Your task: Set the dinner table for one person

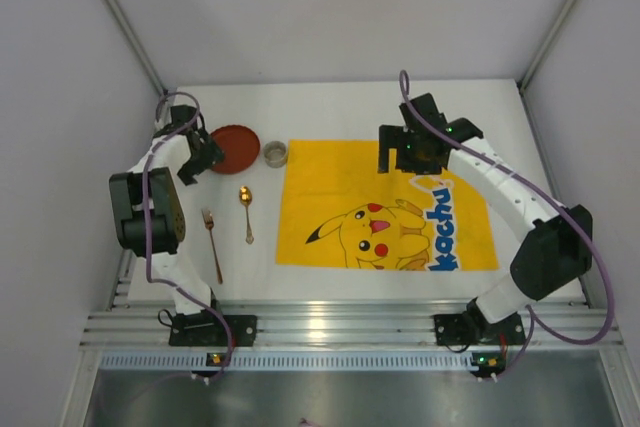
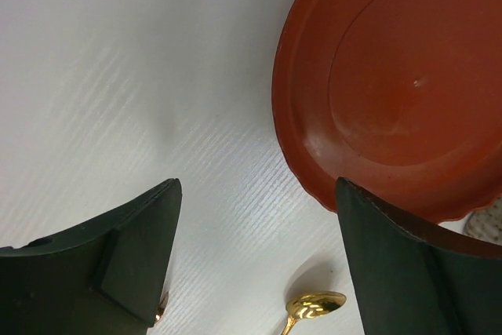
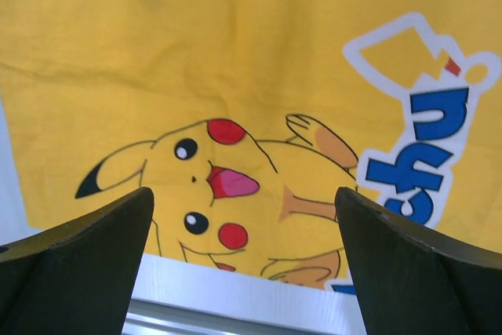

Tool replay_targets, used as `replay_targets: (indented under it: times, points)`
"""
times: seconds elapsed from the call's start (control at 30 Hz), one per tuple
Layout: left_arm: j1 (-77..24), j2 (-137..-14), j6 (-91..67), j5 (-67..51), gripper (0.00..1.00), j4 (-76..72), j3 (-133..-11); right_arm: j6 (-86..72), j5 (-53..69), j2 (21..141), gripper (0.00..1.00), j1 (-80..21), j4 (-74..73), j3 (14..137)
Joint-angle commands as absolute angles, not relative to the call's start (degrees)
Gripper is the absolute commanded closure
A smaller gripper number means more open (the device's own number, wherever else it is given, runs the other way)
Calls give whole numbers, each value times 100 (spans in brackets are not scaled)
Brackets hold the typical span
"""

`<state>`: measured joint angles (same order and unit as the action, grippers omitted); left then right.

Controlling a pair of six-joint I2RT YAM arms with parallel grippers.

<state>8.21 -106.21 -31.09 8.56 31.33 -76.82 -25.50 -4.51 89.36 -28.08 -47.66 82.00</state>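
The left gripper [image 2: 257,194] has its two dark fingers spread wide with nothing between them. It hangs over bare tabletop just beside the near-left rim of the round, matte brick-red plastic plate [image 2: 392,84], and in the left wrist view the right finger overlaps that rim. Whether it touches the rim, I cannot tell. The plate lies flat and bare at the far left of the large white matte dinner table [image 1: 330,107].

Just right of the plate stands a small round silvery cup [image 1: 276,155]. Nearer the arm bases lie a shiny gold metal spoon [image 1: 246,209], bowl pointing away, and a slim copper-coloured fork [image 1: 212,242] to its left — the two are apart and roughly parallel.

The right gripper [image 3: 243,198] is likewise wide apart and holds nothing. It hovers above the far part of the yellow rectangular cloth mat [image 3: 235,52], which bears a Pikachu drawing and blue lettering. The mat lies flat across the middle and right of the table, just beside the cup and the spoon. Silver aluminium rails [image 1: 330,327] run along the near edge, where both arms are bolted.
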Motion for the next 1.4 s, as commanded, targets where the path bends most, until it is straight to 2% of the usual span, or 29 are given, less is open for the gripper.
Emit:
replay_targets:
  times: [0.0,0.13,0.23,0.27,0.5,0.63,0.87,1.07,1.17,1.3,1.37]
  points:
    - [852,-10635,-3261,774,16,2453,-7497,-2514,-571,8535,0,-2602,-5019,7832]
    - [853,-10792,-3296,686,19,2241,-7436,-2514,-571,8411,0,-2470,-5054,7612]
    - [861,-10950,-3313,528,34,2145,-7453,-2496,-571,8455,0,-2426,-5062,7620]
    - [853,-10986,-3322,501,45,2118,-7453,-2505,-571,8472,0,-2426,-5071,7629]
    - [861,-11285,-3410,369,61,2057,-7541,-2505,-554,8648,0,-2399,-5080,7778]
    - [853,-11259,-3401,334,100,2109,-7637,-2505,-554,8675,0,-2382,-5089,7770]
    - [853,-10337,-3480,694,100,2162,-7786,-2522,-650,8570,0,-2373,-5089,7787]
    - [721,-9774,-3638,546,100,2215,-8340,-2540,-843,8377,0,-2250,-5124,7875]
    - [327,-9738,-3578,177,100,2233,-8657,-2566,-1027,8254,0,-2189,-5168,7849]
    - [-883,-10123,-3200,-553,100,2171,-8955,-2777,-1537,8025,1,-2075,-5291,7708]
    - [-1369,-10335,-3024,-449,100,2424,-9228,-2847,-1835,7763,0,-1987,-5309,7498]
